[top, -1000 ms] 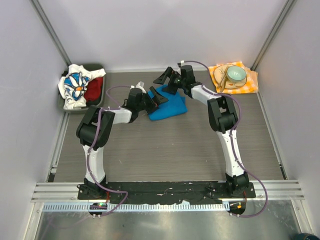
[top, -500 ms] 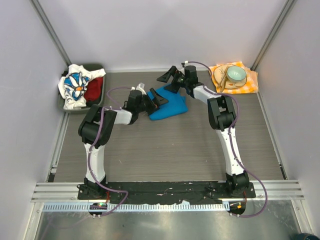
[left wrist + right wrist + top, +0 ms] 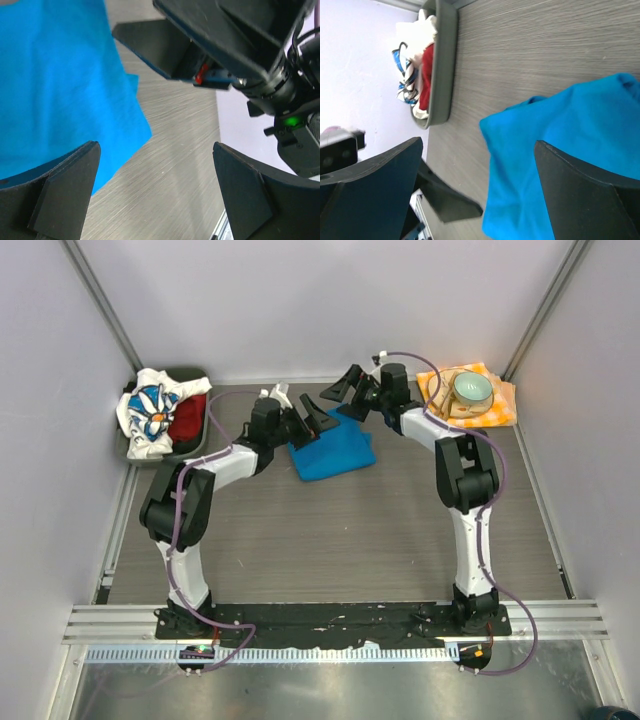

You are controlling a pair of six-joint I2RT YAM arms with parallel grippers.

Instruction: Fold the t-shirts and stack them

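Both wide open, empty: left gripper point(image 3: 313, 420) and right gripper point(image 3: 345, 395) probably needed matching corner pinches on the blue shirt point(image 3: 335, 452)

Left arm point(image 3: 215, 468): elbow bent at left of centre, forearm angled up and right. Left gripper point(image 3: 316, 422): upper centre, jaws spread wide, holding nothing. Right arm point(image 3: 466, 472): upright at right, forearm reaching up and left. Right gripper point(image 3: 345, 398): jaws wide apart, empty, near the other gripper, tips apart.
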